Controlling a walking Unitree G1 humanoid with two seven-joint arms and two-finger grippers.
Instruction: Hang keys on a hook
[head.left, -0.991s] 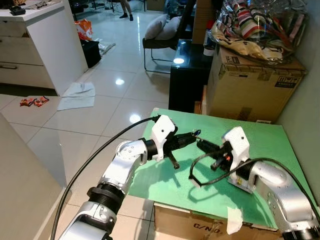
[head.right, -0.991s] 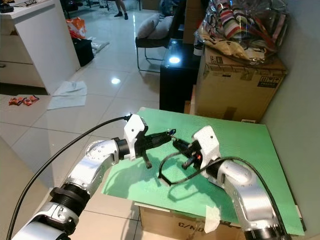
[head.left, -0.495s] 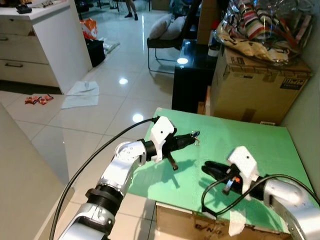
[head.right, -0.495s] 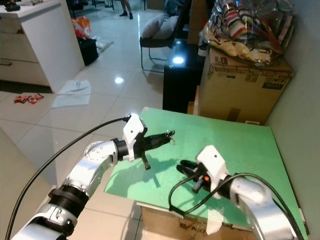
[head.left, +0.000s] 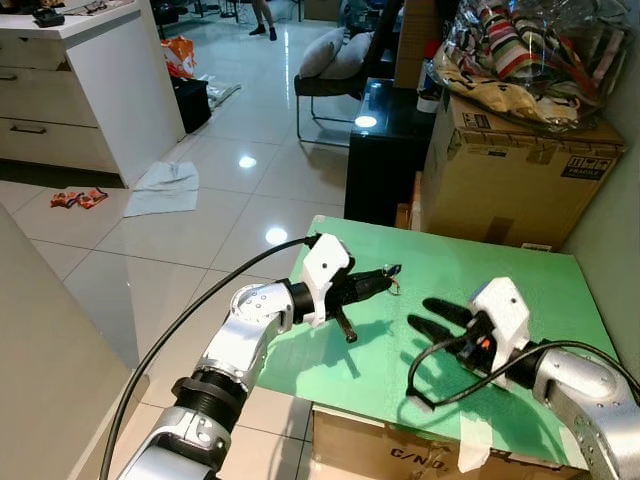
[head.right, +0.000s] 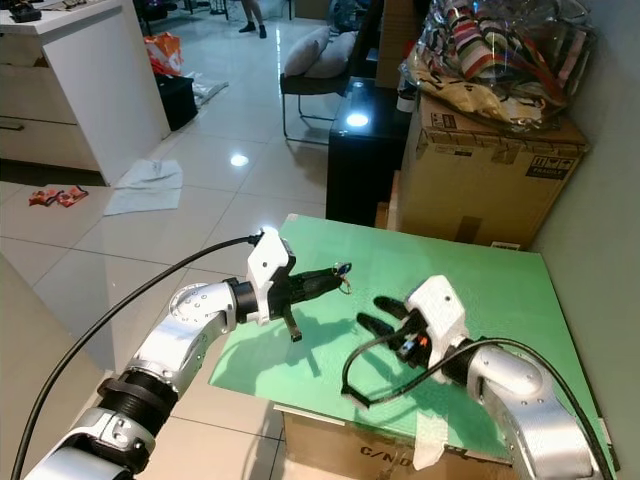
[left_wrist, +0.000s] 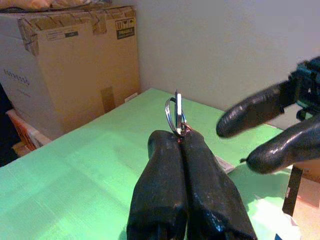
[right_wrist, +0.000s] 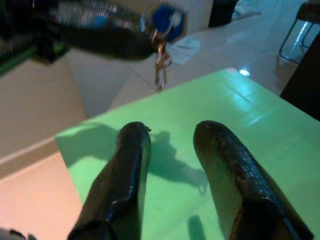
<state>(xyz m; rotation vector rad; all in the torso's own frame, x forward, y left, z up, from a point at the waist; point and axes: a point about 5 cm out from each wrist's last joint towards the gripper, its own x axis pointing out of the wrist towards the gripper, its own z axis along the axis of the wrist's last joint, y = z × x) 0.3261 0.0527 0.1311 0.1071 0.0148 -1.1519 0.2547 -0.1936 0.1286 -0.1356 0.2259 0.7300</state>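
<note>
Left wrist view has the left gripper (left_wrist: 181, 137) pinching the keys (left_wrist: 175, 116) at its fingertips, near the right gripper's (head.left: 432, 315) parted fingers.

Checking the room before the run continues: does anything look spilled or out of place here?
Yes. A white cloth lies crumpled on the tiled floor, with small red packets scattered nearby. The left end effector, shut on the keys, looks normal.
</note>
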